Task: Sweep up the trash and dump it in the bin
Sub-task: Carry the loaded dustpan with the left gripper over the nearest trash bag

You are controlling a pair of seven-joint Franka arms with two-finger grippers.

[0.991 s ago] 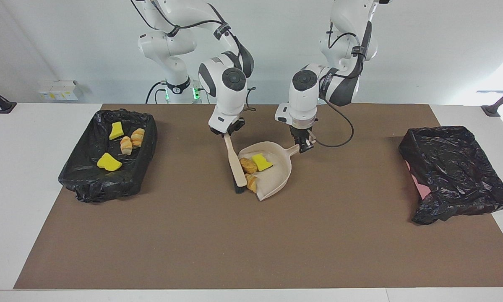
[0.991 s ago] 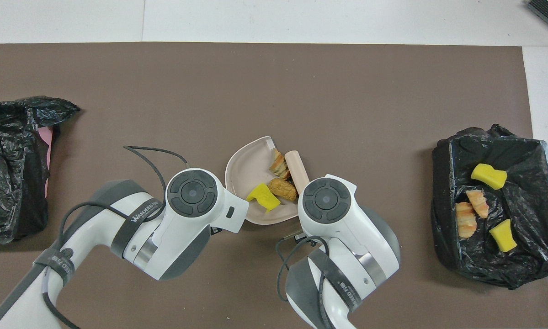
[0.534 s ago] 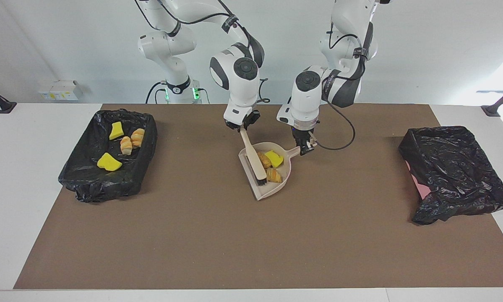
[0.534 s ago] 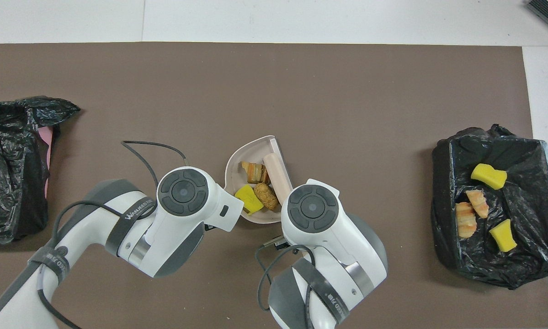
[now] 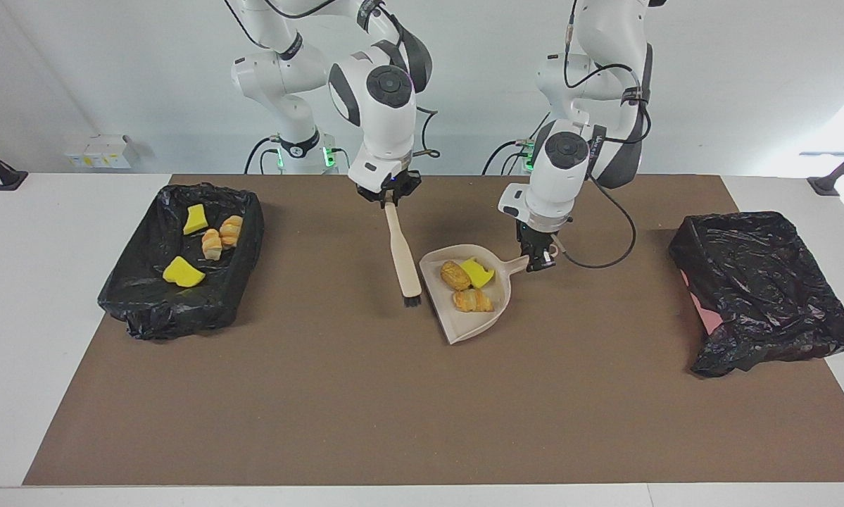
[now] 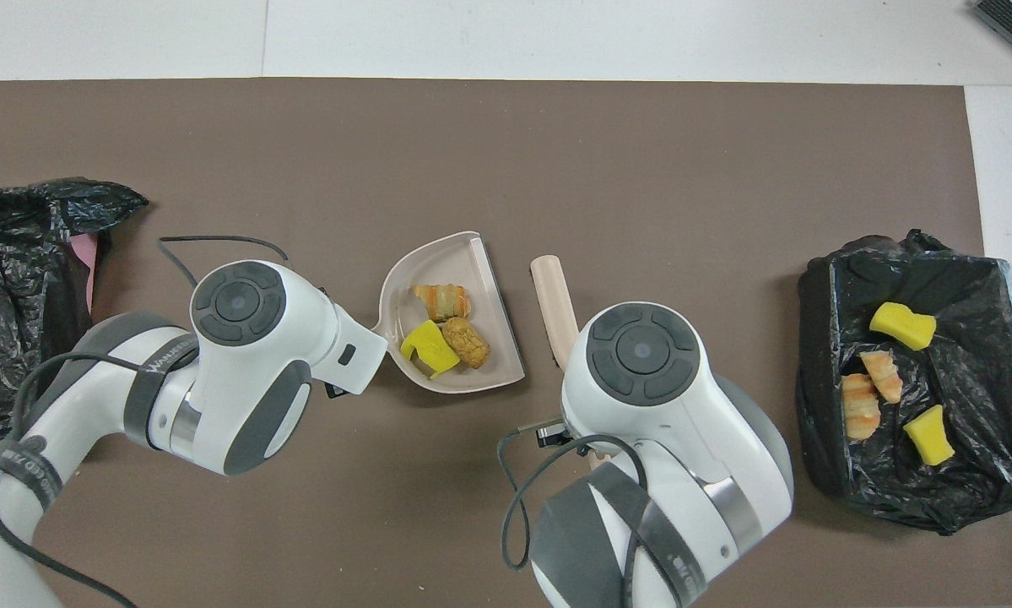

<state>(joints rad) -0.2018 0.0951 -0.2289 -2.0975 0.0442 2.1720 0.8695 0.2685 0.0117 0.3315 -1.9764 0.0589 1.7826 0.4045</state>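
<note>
On dustpan (image 5: 493, 320): yellow and tan trash (image 5: 469, 282).

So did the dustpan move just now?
Yes. The dustpan, held by the left hand, slid away from the brush, toward the empty bin.

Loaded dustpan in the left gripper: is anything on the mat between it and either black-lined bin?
Toward the bin at the left arm's end, nothing visible lies on the mat. Toward the bin already holding trash, the brush hangs from the right gripper beside the dustpan, which the left gripper holds.
</note>
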